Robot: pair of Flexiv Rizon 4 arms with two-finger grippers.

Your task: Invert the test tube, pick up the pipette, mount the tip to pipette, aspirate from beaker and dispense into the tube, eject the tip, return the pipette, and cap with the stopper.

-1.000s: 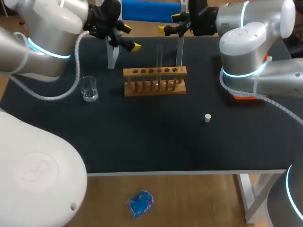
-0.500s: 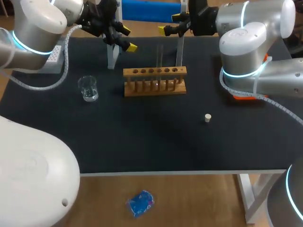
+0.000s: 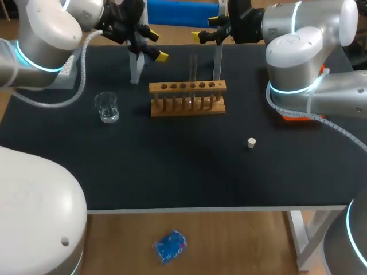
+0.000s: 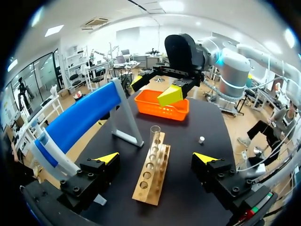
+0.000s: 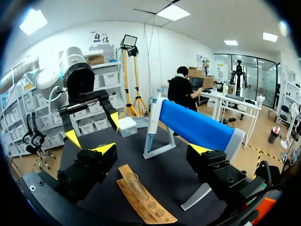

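The left gripper (image 3: 156, 46) hangs over the far edge of the black table (image 3: 172, 172) with its two yellow-tipped fingers spread wide and nothing between them. In its own wrist view the left gripper (image 4: 156, 157) frames the wooden rack (image 4: 150, 179), which lies ahead of it and runs lengthwise away from the fingers. The right gripper (image 3: 205, 30) also sits at the far edge, a little to the right of the left one, with its fingers equally wide apart and empty. From the right wrist, the right gripper (image 5: 153, 149) looks down over the same rack (image 5: 146, 202). The two grippers face each other across it, apart from each other and from everything on the table. The glass test tube (image 3: 194, 69) stands upright in one of the rack's (image 3: 187, 97) middle holes; the left wrist view shows the tube (image 4: 154, 136) with what looks like its open mouth upward, though the glass is faint. Behind the rack a white stand (image 3: 136, 69) carries the pipette (image 5: 195, 125) — it hangs upright at the left end, above the table's far edge. A clear beaker (image 3: 107, 107) sits to the left of the rack, well apart from it. The small white stopper (image 3: 251, 142) lies alone to the front right of the rack. An orange basket (image 4: 162, 104) rests at the right side — partly under the right arm in the head view.
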